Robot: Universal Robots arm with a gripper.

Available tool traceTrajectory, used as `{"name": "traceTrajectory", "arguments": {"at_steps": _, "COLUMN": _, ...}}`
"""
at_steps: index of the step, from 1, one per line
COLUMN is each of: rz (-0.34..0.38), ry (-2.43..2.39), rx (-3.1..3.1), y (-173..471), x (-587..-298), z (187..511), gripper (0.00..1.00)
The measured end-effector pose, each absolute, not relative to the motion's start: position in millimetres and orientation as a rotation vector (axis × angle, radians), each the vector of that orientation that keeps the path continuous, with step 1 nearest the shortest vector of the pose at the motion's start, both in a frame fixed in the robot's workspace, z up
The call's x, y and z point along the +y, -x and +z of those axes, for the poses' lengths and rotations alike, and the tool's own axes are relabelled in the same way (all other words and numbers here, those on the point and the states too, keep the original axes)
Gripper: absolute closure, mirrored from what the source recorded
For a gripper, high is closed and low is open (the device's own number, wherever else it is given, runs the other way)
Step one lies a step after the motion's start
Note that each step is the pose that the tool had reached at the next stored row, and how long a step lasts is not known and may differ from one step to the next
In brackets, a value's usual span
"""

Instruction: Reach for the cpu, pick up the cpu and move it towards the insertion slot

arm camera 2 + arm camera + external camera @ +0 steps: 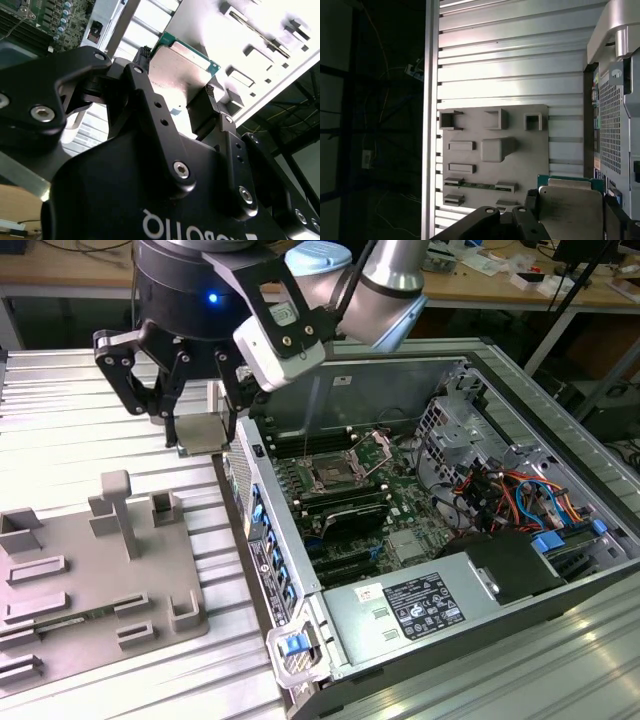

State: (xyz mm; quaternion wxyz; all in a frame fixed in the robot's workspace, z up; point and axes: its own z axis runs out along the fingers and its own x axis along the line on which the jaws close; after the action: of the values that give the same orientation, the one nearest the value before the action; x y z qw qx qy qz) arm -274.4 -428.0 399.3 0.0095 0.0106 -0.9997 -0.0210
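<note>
The exterior view shows the black tool (196, 430) closed on the cpu (203, 433), a small flat square chip with a silver-white metal top plate. The tool holds it by two opposite edges, lifted above the ribbed aluminium tabletop (60, 430), just beside the wall of the open black and silver computer case (560, 540). In the second wrist view the two black fingers (150, 110) press on the sides of the chip (177, 67), and its thin green rim is visible at the far edge. In the first wrist view the same chip (570, 207) hangs above the tabletop, near the flat grey plastic tray with raised blocks (492, 150).

The insertion slot (332, 476), a square silver metal-framed socket with a dark centre, lies on the green motherboard inside the case, apart from the chip.

I judge that the pick-up is done and the carrying step is in hand; the chip needs to pass over the case wall and stay level.

There is white lettering on the tool body and a black label on the silver power supply (425, 605); I do not read them off.
</note>
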Motion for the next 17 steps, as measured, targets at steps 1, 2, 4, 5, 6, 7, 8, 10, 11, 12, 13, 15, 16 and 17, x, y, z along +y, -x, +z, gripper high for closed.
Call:
{"name": "traceTrajectory", "arguments": {"at_steps": 1, "rz": -0.066, "ry": -0.033, "rx": -3.122, "y": 273, "x": -428, "z": 399, "gripper": 0.45}}
{"name": "traceTrajectory", "arguments": {"at_steps": 2, "rz": -0.066, "ry": -0.033, "rx": -3.122, "y": 272, "x": -428, "z": 399, "gripper": 0.45}}
{"name": "traceTrajectory", "arguments": {"at_steps": 4, "rz": -0.066, "ry": -0.033, "rx": -3.122, "y": 270, "x": -428, "z": 399, "gripper": 0.45}}
{"name": "traceTrajectory", "arguments": {"at_steps": 5, "rz": -0.066, "ry": -0.033, "rx": -3.122, "y": 268, "x": -428, "z": 399, "gripper": 0.45}}
{"name": "traceTrajectory", "arguments": {"at_steps": 6, "rz": -0.066, "ry": -0.033, "rx": -3.122, "y": 267, "x": -428, "z": 399, "gripper": 0.45}}
{"name": "traceTrajectory", "arguments": {"at_steps": 7, "rz": -0.066, "ry": -0.033, "rx": -3.122, "y": 266, "x": -428, "z": 399, "gripper": 0.45}}
{"name": "traceTrajectory", "arguments": {"at_steps": 8, "rz": -0.066, "ry": -0.033, "rx": -3.122, "y": 265, "x": -428, "z": 399, "gripper": 0.45}}
{"name": "traceTrajectory", "arguments": {"at_steps": 10, "rz": -0.066, "ry": -0.033, "rx": -3.122, "y": 263, "x": -428, "z": 399, "gripper": 0.45}}
{"name": "traceTrajectory", "arguments": {"at_steps": 11, "rz": -0.066, "ry": -0.033, "rx": -3.122, "y": 262, "x": -428, "z": 399, "gripper": 0.45}}
{"name": "traceTrajectory", "arguments": {"at_steps": 12, "rz": -0.066, "ry": -0.033, "rx": -3.122, "y": 261, "x": -428, "z": 399, "gripper": 0.45}}
{"name": "traceTrajectory", "arguments": {"at_steps": 13, "rz": -0.066, "ry": -0.033, "rx": -3.122, "y": 260, "x": -428, "z": 399, "gripper": 0.45}}
{"name": "traceTrajectory", "arguments": {"at_steps": 15, "rz": -0.066, "ry": -0.033, "rx": -3.122, "y": 257, "x": -428, "z": 399, "gripper": 0.45}}
{"name": "traceTrajectory", "arguments": {"at_steps": 16, "rz": -0.066, "ry": -0.033, "rx": -3.122, "y": 256, "x": -428, "z": 399, "gripper": 0.45}}
{"name": "traceTrajectory", "arguments": {"at_steps": 17, "rz": -0.066, "ry": -0.033, "rx": -3.122, "y": 255, "x": -428, "z": 399, "gripper": 0.45}}
